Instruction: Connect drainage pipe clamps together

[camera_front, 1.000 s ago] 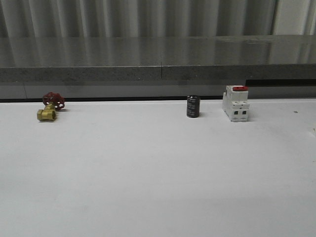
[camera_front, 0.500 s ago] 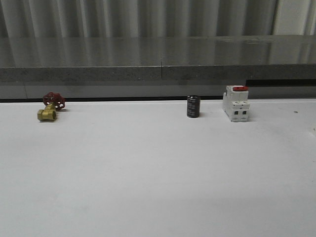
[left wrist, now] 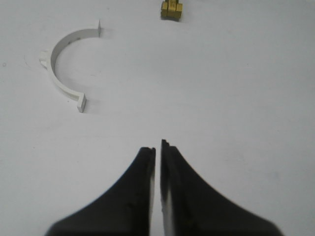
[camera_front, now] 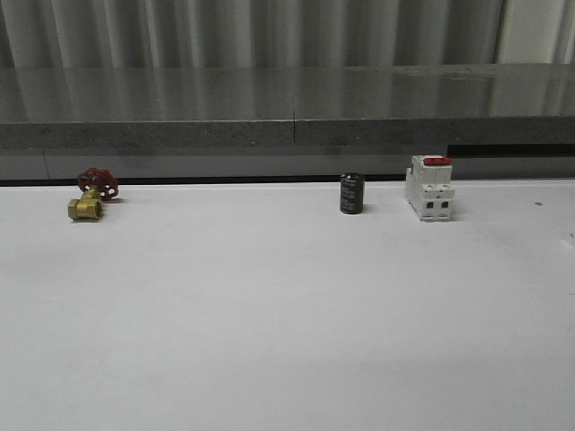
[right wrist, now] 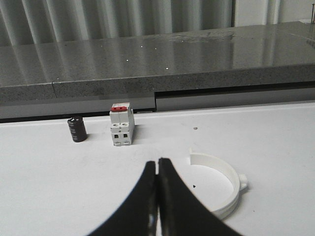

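Note:
One white half-ring drainage pipe clamp (left wrist: 61,78) lies flat on the white table, off to one side of my left gripper (left wrist: 158,146), whose black fingers are shut with nothing between them. The other white half-ring clamp (right wrist: 227,182) lies on the table just beside my right gripper (right wrist: 157,161), which is also shut and empty. Its curved wall passes partly behind the right finger (right wrist: 179,196). The two clamp halves lie apart, each in a different wrist view.
A brass valve with a red handwheel (camera_front: 92,194) sits at the table's back left. A small black cylinder (camera_front: 351,193) and a white block with a red top (camera_front: 429,188) stand at the back right. A grey stone ledge (camera_front: 287,108) runs behind the table.

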`<state>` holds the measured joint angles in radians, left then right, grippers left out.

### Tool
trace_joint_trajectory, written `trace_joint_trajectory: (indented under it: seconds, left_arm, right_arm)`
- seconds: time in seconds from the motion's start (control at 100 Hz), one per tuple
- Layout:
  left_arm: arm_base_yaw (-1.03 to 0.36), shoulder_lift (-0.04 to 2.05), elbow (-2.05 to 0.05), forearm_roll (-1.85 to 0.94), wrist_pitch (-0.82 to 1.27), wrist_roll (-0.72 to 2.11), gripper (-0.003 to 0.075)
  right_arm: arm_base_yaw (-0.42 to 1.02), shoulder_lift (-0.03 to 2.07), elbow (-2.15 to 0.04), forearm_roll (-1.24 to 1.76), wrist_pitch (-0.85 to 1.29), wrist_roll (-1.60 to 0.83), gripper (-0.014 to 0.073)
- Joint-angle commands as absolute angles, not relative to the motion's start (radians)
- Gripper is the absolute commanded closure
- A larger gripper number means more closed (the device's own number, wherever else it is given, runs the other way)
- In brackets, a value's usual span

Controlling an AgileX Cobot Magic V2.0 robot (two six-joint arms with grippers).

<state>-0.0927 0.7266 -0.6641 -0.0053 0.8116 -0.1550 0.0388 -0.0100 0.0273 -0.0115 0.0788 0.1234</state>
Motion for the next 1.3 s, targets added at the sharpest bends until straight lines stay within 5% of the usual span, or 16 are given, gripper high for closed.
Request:
trace_joint_trajectory:
  seconds: [0.0,0.14,0.24,0.49,0.87,1.29]
  left_arm:
    - [-0.094,0.746,-0.701,-0.017,0.793,-0.161,0.053]
    - [-0.094,0.764,-0.701,-0.017,0.816,-0.161,0.0254]
    - [-0.094,0.764,-0.701,-0.017,0.814,-0.161,0.0171]
    - [-0.094,0.82,-0.721,0.057,0.778,-0.161,0.0171]
    - [-0.083,1.185,-0.965,0.195,0.733,-0.148,0.0174]
    - [0.198,1.567,-1.206,-0.109,0.759,0.251,0.0174]
  right_arm:
    - [0.034,-0.03,0.011,-0.019,-0.009,0.124,0.0661]
    - [0.034,-0.03,0.011,-0.019,-0.009,0.124,0.0661]
    - [0.034,-0.03,0.011,-0.019,-0.009,0.124,0.0661]
    - [0.034,-0.03,0.011,-0.019,-0.009,0.124,0.0661]
    - [0.034,-0.03,0.011,-0.019,-0.009,0.124,0.0661]
    - [0.034,-0.03,0.011,-0.019,-0.009,0.124,0.0661]
